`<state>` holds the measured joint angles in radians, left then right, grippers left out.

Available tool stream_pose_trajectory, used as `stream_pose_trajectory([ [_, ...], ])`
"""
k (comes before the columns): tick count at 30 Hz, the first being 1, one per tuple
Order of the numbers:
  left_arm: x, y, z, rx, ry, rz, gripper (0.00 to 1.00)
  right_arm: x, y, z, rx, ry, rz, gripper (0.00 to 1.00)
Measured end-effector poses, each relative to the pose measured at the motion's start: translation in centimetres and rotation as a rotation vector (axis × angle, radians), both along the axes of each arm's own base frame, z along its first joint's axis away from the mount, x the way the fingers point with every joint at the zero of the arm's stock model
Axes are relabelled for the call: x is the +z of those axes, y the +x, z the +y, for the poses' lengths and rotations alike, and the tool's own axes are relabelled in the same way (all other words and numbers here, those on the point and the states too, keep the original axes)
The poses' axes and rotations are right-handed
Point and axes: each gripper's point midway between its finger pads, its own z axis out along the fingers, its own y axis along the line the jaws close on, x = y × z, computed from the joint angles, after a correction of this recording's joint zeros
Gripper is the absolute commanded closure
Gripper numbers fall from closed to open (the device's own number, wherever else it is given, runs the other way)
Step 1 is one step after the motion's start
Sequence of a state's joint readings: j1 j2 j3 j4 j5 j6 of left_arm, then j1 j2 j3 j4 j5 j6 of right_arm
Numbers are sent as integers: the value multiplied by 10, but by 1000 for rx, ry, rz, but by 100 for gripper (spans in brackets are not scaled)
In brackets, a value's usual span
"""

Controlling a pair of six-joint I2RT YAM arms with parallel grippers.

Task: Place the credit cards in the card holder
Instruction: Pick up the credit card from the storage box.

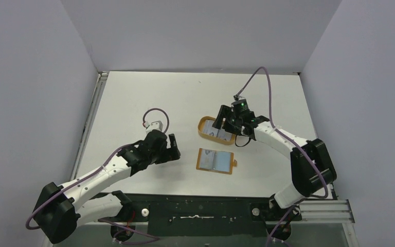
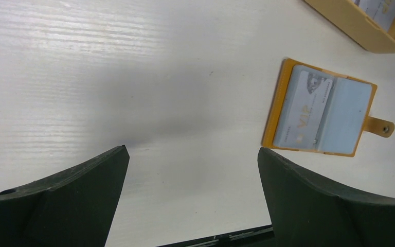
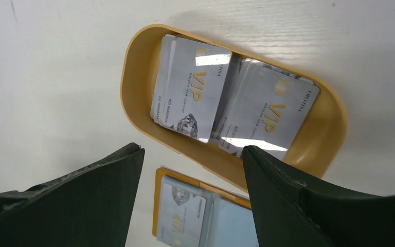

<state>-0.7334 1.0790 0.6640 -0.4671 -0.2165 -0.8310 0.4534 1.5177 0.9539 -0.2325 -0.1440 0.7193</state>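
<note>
The card holder [image 1: 215, 160] lies open and flat on the table, its snap tab [image 2: 380, 127] pointing right. One VIP credit card [image 2: 303, 110] sits in its left clear pocket. Several more credit cards [image 3: 190, 92] lie in two overlapping piles inside an oval tan tray [image 1: 203, 127]. My right gripper [image 3: 193, 148] hovers open above the tray's near rim, with nothing between its fingers. My left gripper [image 2: 192, 150] is open wide over bare table, left of the card holder [image 2: 321, 114], and holds nothing.
The tan tray's rim [image 3: 128, 77] stands just behind the card holder [image 3: 195, 216]. The table's dark front edge [image 2: 226, 239] runs close below my left fingers. Grey walls enclose the table on three sides.
</note>
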Motion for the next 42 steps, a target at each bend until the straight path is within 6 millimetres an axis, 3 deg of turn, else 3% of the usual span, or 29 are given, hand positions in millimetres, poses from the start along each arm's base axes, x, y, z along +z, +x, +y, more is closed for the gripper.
stream_pose_trajectory([
  [6,-2,-1,8,18,13,-13,6,-22,12,17,-1,-17,31,35],
  [16,0,2,13,34,23,-26,9,-60,23,18,-38,-54,92,43],
  [25,-5,2,14,38,36,-11,12,-58,29,20,-46,-41,80,63],
  [29,-5,2,13,37,35,-10,12,-61,28,17,-53,-44,86,67],
  [34,-7,2,13,36,39,-3,13,-66,27,11,-61,-41,94,66],
  [42,-8,1,13,36,36,0,14,-62,28,12,-58,-28,72,42],
])
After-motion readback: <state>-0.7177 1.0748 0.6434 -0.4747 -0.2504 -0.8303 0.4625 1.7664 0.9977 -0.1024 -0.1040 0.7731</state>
